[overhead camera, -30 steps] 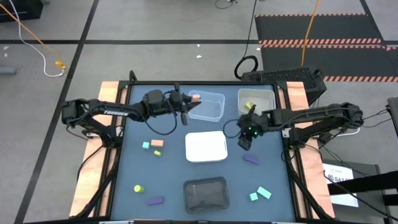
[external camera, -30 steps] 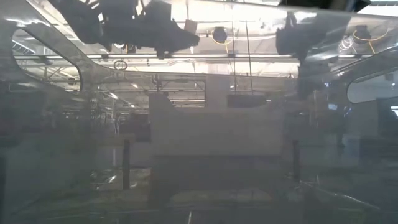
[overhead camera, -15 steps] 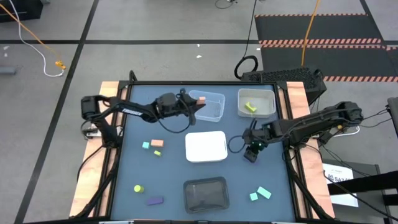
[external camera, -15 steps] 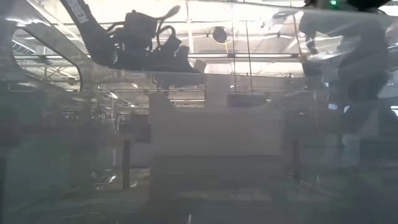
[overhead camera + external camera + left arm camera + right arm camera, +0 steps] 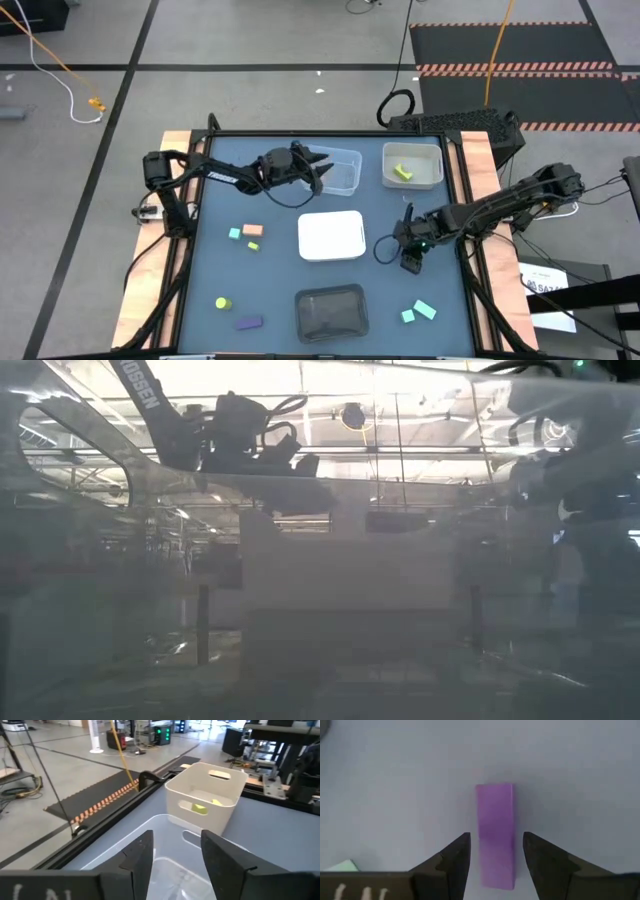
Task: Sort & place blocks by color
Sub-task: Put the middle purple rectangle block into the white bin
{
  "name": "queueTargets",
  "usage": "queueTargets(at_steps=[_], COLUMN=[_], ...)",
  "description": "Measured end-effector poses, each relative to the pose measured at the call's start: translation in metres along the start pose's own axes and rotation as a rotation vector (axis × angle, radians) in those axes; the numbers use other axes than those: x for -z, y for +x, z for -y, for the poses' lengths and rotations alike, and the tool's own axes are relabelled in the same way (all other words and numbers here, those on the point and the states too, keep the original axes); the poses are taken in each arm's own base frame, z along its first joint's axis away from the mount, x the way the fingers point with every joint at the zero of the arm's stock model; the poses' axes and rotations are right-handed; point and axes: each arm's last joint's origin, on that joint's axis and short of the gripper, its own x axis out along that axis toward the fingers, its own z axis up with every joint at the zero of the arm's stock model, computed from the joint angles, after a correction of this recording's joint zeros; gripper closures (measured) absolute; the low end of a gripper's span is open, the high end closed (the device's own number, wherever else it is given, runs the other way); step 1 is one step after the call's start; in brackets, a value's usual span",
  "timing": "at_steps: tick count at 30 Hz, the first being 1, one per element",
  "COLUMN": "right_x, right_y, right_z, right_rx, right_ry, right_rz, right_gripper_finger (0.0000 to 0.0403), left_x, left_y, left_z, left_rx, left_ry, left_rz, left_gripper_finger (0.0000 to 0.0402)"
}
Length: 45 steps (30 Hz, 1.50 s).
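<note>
Grey concrete floor [image 5: 250,40] is surrounding the table; black striped mats [image 5: 510,50] are lying at two o'clock, an orange cable [image 5: 60,60] trailing at ten.

Two dark arms; white lettering on left arm [image 5: 215,174]; black cable looped near right hand [image 5: 409,262].

Dark blue-grey tabletop [image 5: 270,290] with pale wood edges. Purple bar [image 5: 495,834], yellow-green block [image 5: 402,173] in the beige tray [image 5: 412,182], teal blocks [image 5: 424,309], a salmon block [image 5: 253,230].

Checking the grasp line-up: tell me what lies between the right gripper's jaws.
The purple bar lies flat on the table between the open jaws of the right gripper, seen in the right wrist view.
</note>
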Motion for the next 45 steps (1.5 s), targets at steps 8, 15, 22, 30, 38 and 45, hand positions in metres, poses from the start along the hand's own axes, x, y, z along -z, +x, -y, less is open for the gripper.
queueTargets(at_steps=[8, 15, 22, 30, 38, 45], right_x=[0.003, 0.005, 0.005, 0.000, -0.025, -0.054], right_y=[0.016, 0.024, 0.023, 0.007, -0.036, -0.067], right_z=[-0.003, -0.002, -0.002, -0.008, -0.028, -0.033], right_rx=[0.096, 0.171, 0.171, 0.110, 0.006, 0.105], right_ry=[-0.150, -0.182, -0.144, -0.110, -0.233, -0.399], right_rz=[-0.037, -0.047, -0.042, 0.093, 0.621, 1.033], right_gripper_finger=[0.0232, 0.0261, 0.0322, 0.0322, 0.0322, 0.0322], left_x=[-0.003, -0.003, -0.002, 0.000, 0.001, 0.001], left_y=[-0.001, -0.002, -0.004, -0.006, -0.008, -0.010], left_z=[0.004, 0.014, 0.029, 0.040, 0.048, 0.059], left_rx=[0.013, 0.042, 0.083, 0.113, 0.135, 0.168], left_ry=[-0.024, -0.048, -0.066, -0.085, -0.091, -0.139], left_rz=[0.020, 0.024, 0.022, 0.008, 0.001, 0.005], left_gripper_finger=[0.0226, 0.0225, 0.0225, 0.0224, 0.0224, 0.0224])
